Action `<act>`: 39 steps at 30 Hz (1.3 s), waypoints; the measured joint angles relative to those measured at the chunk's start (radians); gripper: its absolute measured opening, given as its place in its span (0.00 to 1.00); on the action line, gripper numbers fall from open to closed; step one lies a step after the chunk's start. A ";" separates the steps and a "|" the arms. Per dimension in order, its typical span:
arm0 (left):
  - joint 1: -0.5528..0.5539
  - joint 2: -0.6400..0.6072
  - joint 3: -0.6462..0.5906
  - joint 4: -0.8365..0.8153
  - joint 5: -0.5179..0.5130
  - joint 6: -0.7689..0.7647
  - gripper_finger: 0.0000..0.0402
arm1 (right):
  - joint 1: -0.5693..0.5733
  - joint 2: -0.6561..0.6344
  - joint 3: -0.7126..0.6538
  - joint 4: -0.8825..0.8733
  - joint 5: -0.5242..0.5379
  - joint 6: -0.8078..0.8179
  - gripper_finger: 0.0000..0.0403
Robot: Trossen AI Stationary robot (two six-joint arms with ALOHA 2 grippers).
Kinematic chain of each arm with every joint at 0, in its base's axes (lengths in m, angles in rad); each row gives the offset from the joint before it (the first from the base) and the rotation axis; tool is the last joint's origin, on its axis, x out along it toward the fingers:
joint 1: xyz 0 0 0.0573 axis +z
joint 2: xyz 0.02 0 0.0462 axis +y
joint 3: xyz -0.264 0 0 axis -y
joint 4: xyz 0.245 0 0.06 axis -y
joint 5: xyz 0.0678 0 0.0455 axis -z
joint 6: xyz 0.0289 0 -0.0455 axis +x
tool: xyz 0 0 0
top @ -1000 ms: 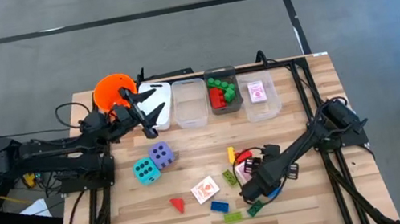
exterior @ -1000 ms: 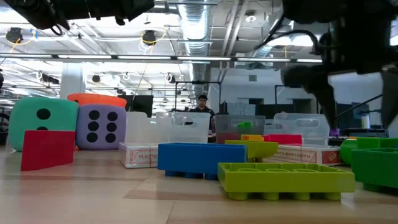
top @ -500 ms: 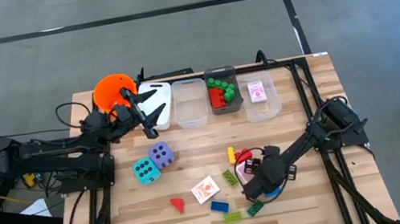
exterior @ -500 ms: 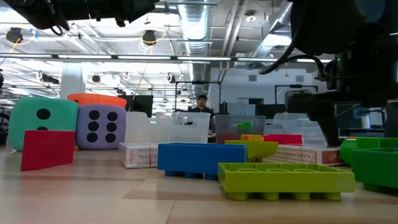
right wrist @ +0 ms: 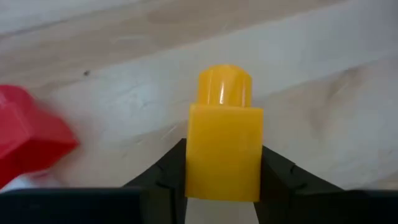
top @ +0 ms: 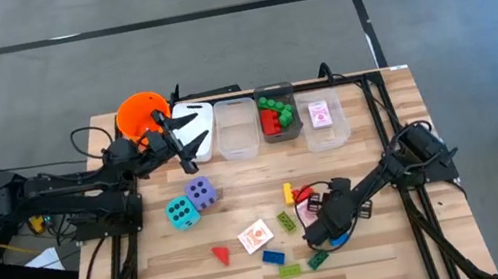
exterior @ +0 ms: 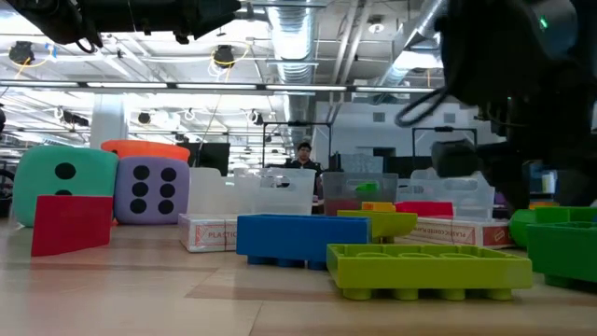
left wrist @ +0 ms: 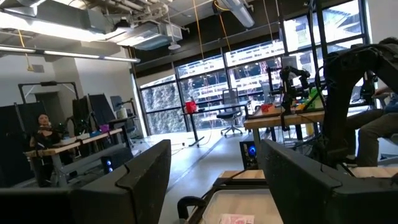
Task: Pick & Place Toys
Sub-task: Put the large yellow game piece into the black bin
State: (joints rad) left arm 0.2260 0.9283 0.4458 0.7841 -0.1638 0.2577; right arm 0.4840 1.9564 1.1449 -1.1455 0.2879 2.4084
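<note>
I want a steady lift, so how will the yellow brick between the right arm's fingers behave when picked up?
The yellow brick looks like stiff, smooth plastic, so it probably won't flex but might slip. The right gripper clamps its flat sides, which likely keeps it from twisting. It seems small and light.

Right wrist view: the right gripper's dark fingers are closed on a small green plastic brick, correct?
Not quite. The small plastic brick between the right gripper's dark fingers is yellow, not green; the right wrist view shows it clearly. The fingers are closed on it.
</note>
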 joint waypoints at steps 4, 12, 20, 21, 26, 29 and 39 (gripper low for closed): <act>0.000 0.000 0.000 0.000 0.000 0.000 0.59 | 0.007 0.000 0.043 -0.099 0.022 0.000 0.30; 0.000 0.000 0.000 0.000 0.000 0.000 0.59 | -0.020 -0.001 0.225 -0.423 0.190 -0.013 0.35; 0.000 0.000 0.000 -0.008 0.000 -0.003 0.59 | -0.128 -0.032 0.255 -0.427 0.625 -0.183 0.30; 0.000 0.000 0.000 -0.010 0.000 -0.003 0.59 | -0.152 -0.031 0.254 -0.423 0.650 -0.220 0.30; 0.000 0.000 0.000 -0.045 0.000 -0.007 0.59 | -0.296 -0.038 0.255 -0.402 0.685 -0.416 0.34; -0.001 0.000 0.000 -0.102 0.001 -0.041 0.59 | -0.384 -0.040 0.255 -0.341 0.731 -0.570 0.35; -0.001 0.000 0.000 -0.338 0.002 -0.083 0.59 | -0.622 -0.039 0.255 0.181 0.698 -1.232 0.34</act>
State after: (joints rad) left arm 0.2253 0.9287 0.4458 0.4460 -0.1616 0.1746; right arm -0.1383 1.9175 1.3998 -0.9643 0.9855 1.1769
